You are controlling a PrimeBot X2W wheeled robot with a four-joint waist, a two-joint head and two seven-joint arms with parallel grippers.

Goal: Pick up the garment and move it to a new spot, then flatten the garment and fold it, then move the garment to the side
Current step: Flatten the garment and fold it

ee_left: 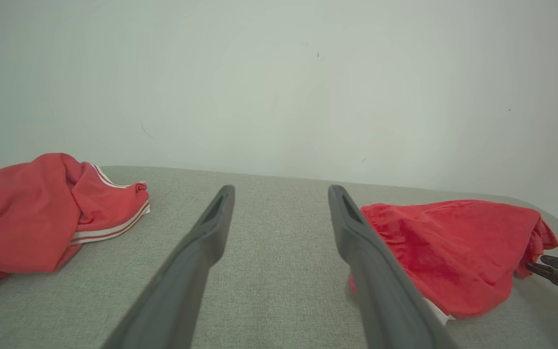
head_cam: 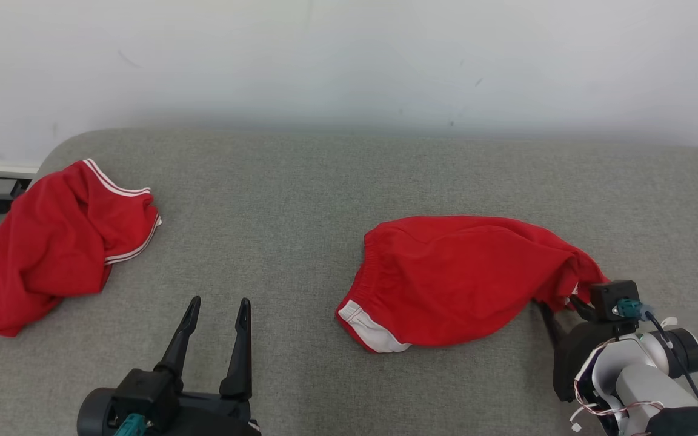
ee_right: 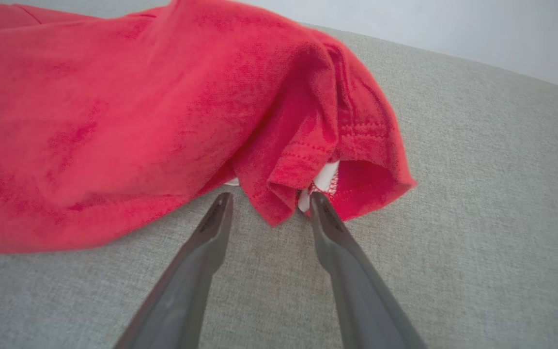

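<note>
All positions were taken from the garment, the red piece lying on the grey bench in front of the pale wall.

Well apart to the left of the garment, a second red piece with white stripes along its edge lay crumpled.

Between the two, and nearer the robot than the garment, the left fingers stood wide apart. They held nothing and touched no cloth. In the left wrist view the garment's gathered edge appeared just behind the tip of one finger.

The garment itself lay as a rounded mound. Its gathered waistband formed the left side, and a white panel showed at the near left corner. The cloth narrowed toward the right into a bunched, stitched hem.

At that right end of the garment the right fingers sat low, pointing into the hem. They were parted at moderate width, with a fold of the hem hanging between the tips. One tip touched the cloth beside a patch of white lining; the other tip lay just beside the cloth's lower edge. The cloth was not clamped.

In the left wrist view the same fingers showed at the garment's right end, with their tips at its edge
</note>
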